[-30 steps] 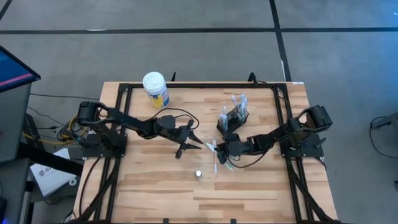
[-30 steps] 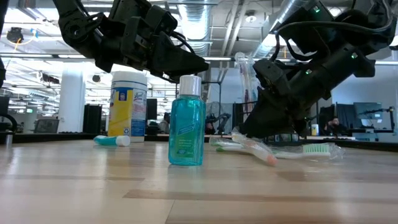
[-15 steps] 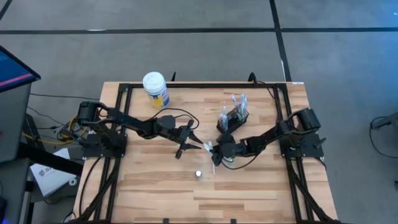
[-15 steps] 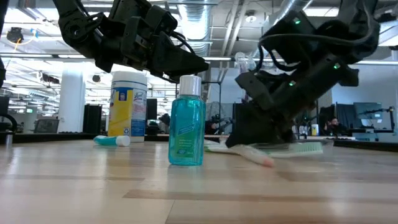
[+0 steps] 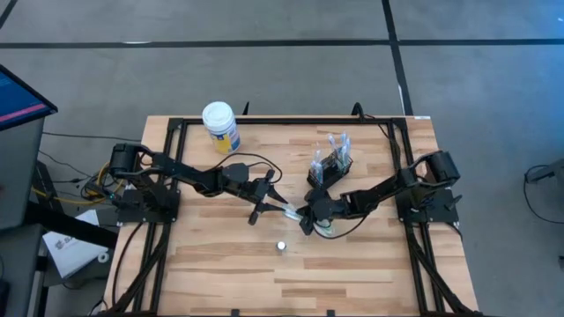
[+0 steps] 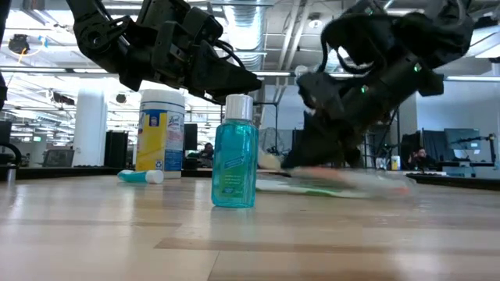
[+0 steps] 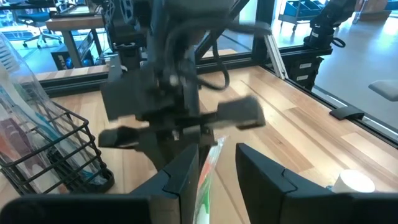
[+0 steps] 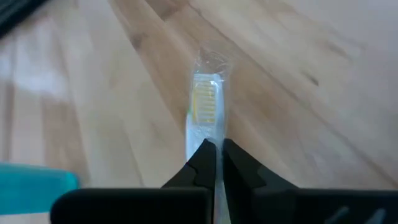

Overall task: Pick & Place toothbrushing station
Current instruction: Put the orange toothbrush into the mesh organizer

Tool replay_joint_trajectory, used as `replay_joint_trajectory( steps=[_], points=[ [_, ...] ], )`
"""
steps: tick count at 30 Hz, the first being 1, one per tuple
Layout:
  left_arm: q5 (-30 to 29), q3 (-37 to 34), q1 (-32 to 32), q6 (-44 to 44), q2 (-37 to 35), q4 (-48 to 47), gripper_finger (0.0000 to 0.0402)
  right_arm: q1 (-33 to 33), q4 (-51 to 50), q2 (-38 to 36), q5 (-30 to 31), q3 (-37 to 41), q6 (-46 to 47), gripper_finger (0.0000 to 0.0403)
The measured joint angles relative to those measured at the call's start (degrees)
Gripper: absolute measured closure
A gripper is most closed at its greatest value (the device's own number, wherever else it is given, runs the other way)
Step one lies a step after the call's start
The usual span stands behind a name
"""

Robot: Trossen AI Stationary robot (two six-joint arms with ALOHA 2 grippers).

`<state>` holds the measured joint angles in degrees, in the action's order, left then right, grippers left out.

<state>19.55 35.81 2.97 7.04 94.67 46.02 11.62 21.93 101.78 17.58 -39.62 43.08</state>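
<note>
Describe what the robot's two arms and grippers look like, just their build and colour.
Both the left arm and right arm are black, jointed and boxy, with loose black cables looping alongside. The left gripper and right gripper each end in two slim, dark, tapering fingers.

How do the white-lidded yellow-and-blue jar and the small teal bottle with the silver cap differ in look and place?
The jar is opaque, with a white lid and a printed label; the teal bottle is see-through, with a silver cap. The jar looks the wider of the two. In the high view the jar stands near the table's far edge on the left arm's side, while the bottle stands nearer the middle of the table. Both stand upright, and no gripper touches either.
</note>
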Motion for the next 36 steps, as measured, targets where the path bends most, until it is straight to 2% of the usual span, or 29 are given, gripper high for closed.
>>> replay_joint_trajectory(
  steps=[15, 27, 36],
  points=[
    [-0.02, 0.0, -0.01, -0.01, 0.0, 0.02, 0.0301, 1.86, -0.54, -9.92, 3.87, -0.06, -7.96, 0.0402],
    [0.05, 0.0, -0.01, -0.08, 0.0, 0.55, 0.0301, 5.33, -5.98, -17.09, 11.22, -0.13, -10.91, 0.0403],
    [0.0, 0.0, -0.01, -3.44, 0.0, 9.57, 0.0301, 7.93, -5.84, -20.85, 14.52, -0.13, -14.37, 0.0403]
  ],
)
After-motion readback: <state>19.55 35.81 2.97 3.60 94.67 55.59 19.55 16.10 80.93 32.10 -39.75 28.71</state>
